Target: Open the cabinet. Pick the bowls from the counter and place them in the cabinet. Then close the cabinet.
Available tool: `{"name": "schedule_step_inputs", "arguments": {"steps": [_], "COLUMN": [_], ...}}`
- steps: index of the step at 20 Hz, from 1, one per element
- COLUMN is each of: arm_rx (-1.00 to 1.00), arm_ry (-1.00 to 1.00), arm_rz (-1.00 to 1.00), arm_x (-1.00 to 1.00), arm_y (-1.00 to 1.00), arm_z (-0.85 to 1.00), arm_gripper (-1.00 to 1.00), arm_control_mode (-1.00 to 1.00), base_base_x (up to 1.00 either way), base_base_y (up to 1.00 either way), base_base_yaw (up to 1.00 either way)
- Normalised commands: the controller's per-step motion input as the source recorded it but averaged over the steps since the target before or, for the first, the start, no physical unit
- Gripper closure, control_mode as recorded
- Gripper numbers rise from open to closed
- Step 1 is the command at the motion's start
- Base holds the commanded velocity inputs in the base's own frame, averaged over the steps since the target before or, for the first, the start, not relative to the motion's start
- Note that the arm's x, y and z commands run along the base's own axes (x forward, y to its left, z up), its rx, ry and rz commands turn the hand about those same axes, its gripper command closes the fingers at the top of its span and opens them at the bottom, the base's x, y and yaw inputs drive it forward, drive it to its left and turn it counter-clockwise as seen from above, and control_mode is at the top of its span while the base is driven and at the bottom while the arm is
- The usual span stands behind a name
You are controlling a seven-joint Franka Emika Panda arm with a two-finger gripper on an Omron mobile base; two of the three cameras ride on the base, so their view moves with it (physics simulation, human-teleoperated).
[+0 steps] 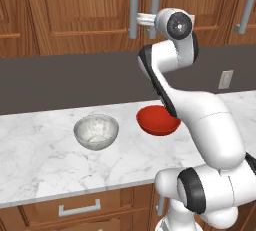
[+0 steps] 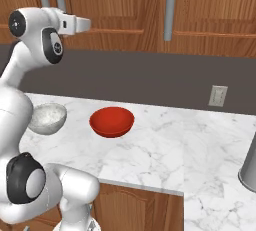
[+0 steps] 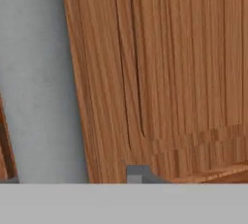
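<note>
The cabinet (image 1: 75, 10) (image 2: 120, 5) hangs above the counter (image 1: 50, 165) (image 2: 165, 150) with both doors closed. In the hand view a grey bar handle (image 3: 38, 72) stands very close on the left, against the wooden door (image 3: 184, 63). My gripper (image 3: 72, 179) (image 1: 140, 19) (image 2: 86, 24) is raised to handle height. Its jaws flank the bar, and a strip of wood shows between the bar and the right fingertip (image 3: 138, 173). The marble-look bowl (image 1: 96, 131) (image 2: 47, 117) and the red bowl (image 1: 156, 120) (image 2: 112, 121) sit side by side on the counter, below the arm.
A wall outlet (image 1: 226, 79) (image 2: 218, 95) sits on the dark backsplash to the right. A grey metal cylinder (image 2: 250, 170) stands at the counter's far right. Drawers (image 1: 80, 207) with short handles lie under the counter. Another bar handle (image 2: 170, 10) hangs further right.
</note>
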Motion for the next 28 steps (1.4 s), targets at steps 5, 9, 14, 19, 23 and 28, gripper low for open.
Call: {"name": "schedule_step_inputs", "arguments": {"steps": [5, 9, 14, 19, 23, 28], "arm_rx": [0.34, 0.34, 0.27, 0.26, 0.34, 0.33], "arm_ry": [0.19, 0.03, -0.33, -0.55, -0.3, -0.06], "arm_rz": [-0.18, -0.07, 0.0, 0.02, 0.0, -0.01], "arm_x": [-0.8, -0.91, -0.83, -0.46, -0.11, 0.01], "arm_y": [-1.0, -1.0, -1.0, -1.0, -1.0, -1.0], "arm_z": [-0.06, -0.03, -0.05, -0.28, -0.03, 0.0], "arm_gripper": [1.0, 1.0, 1.0, 1.0, 1.0, -1.0], "arm_control_mode": [-1.0, -1.0, -1.0, -1.0, -1.0, -1.0], "base_base_x": [0.0, 0.0, 0.0, 0.0, 0.0, 0.0], "base_base_y": [0.0, 0.0, 0.0, 0.0, 0.0, 0.0], "base_base_yaw": [0.0, 0.0, 0.0, 0.0, 0.0, 0.0]}}
